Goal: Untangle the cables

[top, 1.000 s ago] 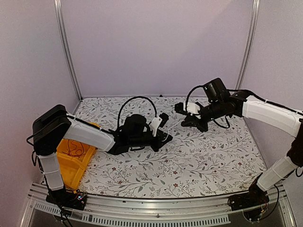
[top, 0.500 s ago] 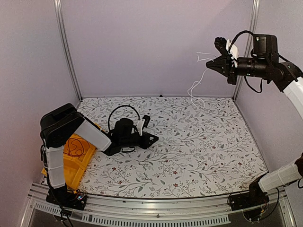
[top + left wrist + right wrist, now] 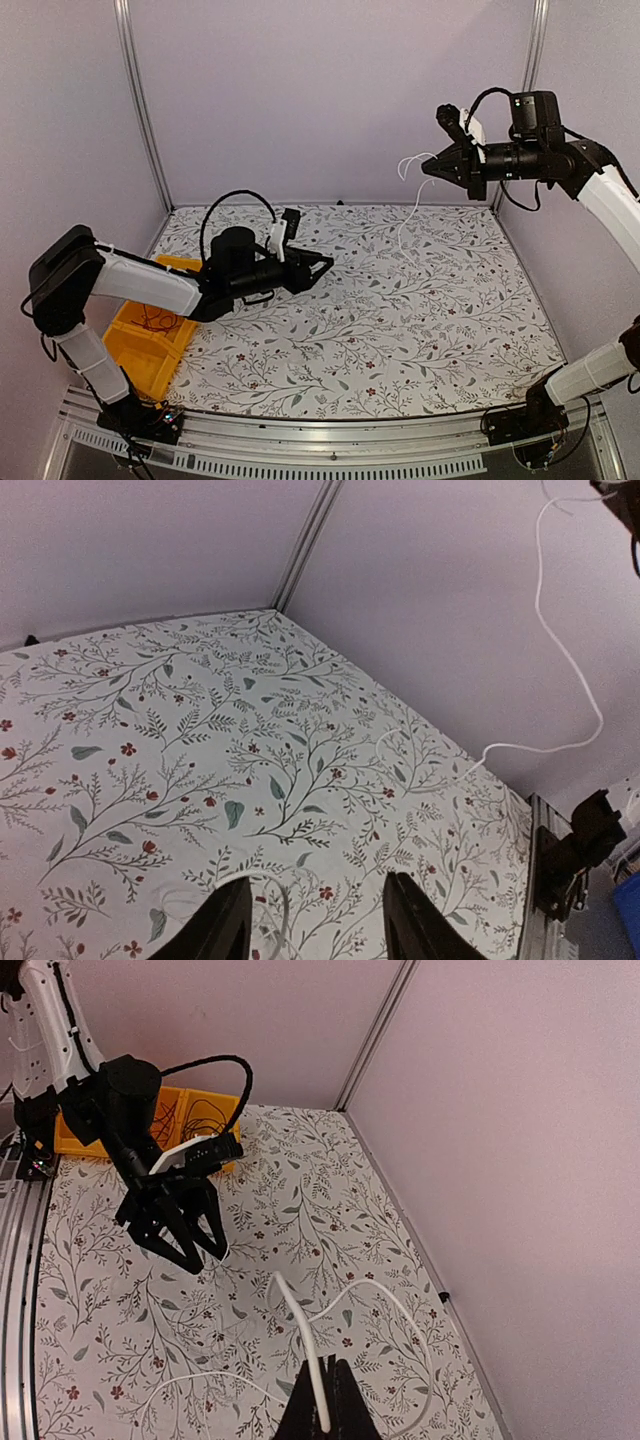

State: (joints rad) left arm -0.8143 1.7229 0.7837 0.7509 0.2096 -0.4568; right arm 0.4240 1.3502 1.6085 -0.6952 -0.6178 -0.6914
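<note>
My right gripper (image 3: pixel 432 170) is raised high at the back right and shut on a thin white cable (image 3: pixel 405 205). The cable hangs in a curve down to the floral table (image 3: pixel 430 320). In the right wrist view the cable (image 3: pixel 300 1325) sticks up from the shut fingers of the right gripper (image 3: pixel 322 1415) and loops over the table. My left gripper (image 3: pixel 315 262) is open and empty, well above the table's middle; the left wrist view shows the left gripper (image 3: pixel 315 920) with a thin white strand (image 3: pixel 278 910) by its left finger. Thin red and black wires (image 3: pixel 155 320) lie in the yellow bin.
The yellow bin (image 3: pixel 140 350) stands at the table's left edge and also shows in the right wrist view (image 3: pixel 185 1110). Pale walls and metal corner posts (image 3: pixel 140 100) enclose the table. The hanging cable (image 3: pixel 565 660) crosses the left wrist view at upper right.
My right gripper rose from well above the table to the upper right with the white cable, then came slightly down and left. My left gripper drew back to the left and lifted.
</note>
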